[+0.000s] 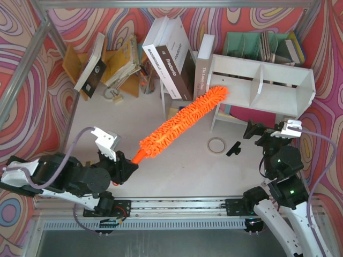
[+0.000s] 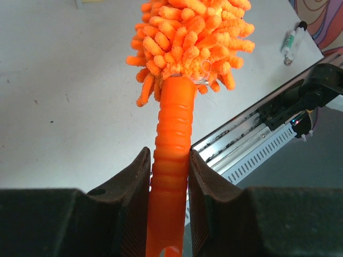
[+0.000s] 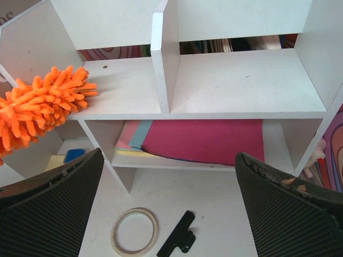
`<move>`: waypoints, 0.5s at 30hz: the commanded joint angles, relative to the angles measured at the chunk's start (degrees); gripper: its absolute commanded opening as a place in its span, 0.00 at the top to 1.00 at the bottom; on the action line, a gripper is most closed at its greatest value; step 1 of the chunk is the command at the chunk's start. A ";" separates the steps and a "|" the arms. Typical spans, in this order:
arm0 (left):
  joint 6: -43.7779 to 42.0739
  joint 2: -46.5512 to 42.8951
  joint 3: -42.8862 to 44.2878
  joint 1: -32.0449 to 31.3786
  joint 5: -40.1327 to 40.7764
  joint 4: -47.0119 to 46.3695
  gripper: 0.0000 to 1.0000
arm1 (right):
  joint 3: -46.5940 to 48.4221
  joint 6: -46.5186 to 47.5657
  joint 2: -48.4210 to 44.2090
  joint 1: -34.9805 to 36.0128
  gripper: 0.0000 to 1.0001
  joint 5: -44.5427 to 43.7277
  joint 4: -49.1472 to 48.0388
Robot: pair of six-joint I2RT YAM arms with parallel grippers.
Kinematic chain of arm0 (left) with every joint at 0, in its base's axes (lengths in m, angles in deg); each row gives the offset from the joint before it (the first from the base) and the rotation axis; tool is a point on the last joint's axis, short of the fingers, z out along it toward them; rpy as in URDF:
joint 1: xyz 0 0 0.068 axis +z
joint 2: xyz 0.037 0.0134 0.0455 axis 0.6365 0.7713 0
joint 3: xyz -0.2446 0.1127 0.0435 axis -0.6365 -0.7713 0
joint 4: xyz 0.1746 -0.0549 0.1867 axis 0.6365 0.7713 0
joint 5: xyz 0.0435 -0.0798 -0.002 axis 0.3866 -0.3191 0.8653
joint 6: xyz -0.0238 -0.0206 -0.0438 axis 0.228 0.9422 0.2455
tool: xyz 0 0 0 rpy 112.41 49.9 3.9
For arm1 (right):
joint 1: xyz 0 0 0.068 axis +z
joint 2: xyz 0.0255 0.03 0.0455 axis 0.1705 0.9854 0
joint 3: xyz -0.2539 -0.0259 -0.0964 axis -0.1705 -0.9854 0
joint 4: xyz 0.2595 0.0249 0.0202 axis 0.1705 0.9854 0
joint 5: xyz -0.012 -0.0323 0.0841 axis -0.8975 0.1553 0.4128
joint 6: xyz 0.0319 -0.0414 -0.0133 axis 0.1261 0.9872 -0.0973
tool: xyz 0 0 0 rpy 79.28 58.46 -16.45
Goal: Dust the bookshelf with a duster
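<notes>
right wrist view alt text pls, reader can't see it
The fluffy orange duster reaches its tip into the left compartment of the white bookshelf, seen from the wide-open right pincer. A tape ring and a black clip lie on the table below.

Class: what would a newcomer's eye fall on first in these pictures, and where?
The bright orange duster slants across the white table, handle clamped in the left gripper, fluffy tip in the left compartment of the bookshelf. Swirling multicoloured walls surround it; the right gripper hangs open before the shelf.
</notes>
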 commanded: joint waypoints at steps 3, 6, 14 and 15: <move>-2.01 -5.64 -2.75 0.59 6.27 1.82 1.00 | 0.48 0.97 0.18 0.22 0.01 -1.25 -1.99; -6.91 -5.56 -2.04 0.61 3.15 -1.07 1.00 | 0.53 1.02 0.40 0.20 0.02 -1.26 -2.00; -14.95 -4.35 -3.35 0.52 -4.19 -6.73 1.00 | 0.47 1.06 0.49 0.22 0.01 -1.35 -1.82; -15.64 -5.48 -3.89 0.52 -4.29 -8.37 1.00 | 0.48 0.98 0.49 0.21 0.01 -1.41 -1.78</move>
